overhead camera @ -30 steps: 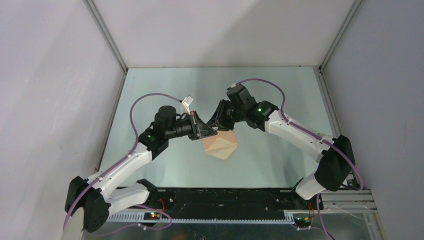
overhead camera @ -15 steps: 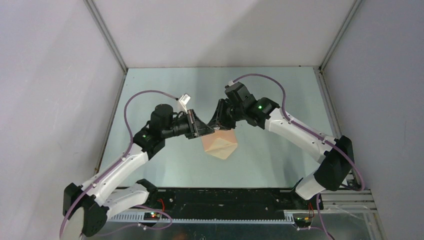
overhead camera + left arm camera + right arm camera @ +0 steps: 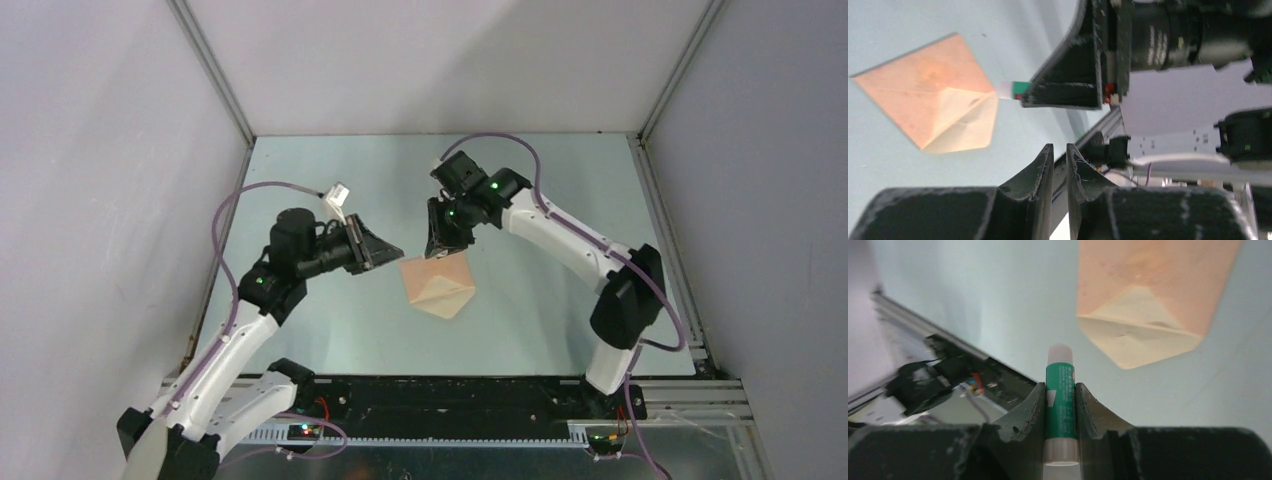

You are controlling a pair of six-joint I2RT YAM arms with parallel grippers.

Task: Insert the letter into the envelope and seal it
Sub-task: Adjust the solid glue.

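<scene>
The tan envelope (image 3: 438, 288) lies flat mid-table, its paler cream triangular flap (image 3: 1138, 335) showing. The letter is hidden; no separate sheet shows. My right gripper (image 3: 437, 250) hovers just beyond the envelope's far edge, shut on a green glue stick (image 3: 1060, 405) whose white tip (image 3: 1004, 89) points toward the envelope. My left gripper (image 3: 393, 255) hangs just left of the envelope's far-left corner. Its jaws stand a narrow gap apart in the left wrist view (image 3: 1059, 147), with nothing between them.
The pale green table (image 3: 540, 190) is ringed by grey walls with metal corner rails (image 3: 215, 80). A black rail with the arm bases (image 3: 450, 400) runs along the near edge.
The left arm has drawn back to the left, away from the right gripper, and its jaws have parted slightly. The right gripper has turned and sunk a little with the glue stick.
</scene>
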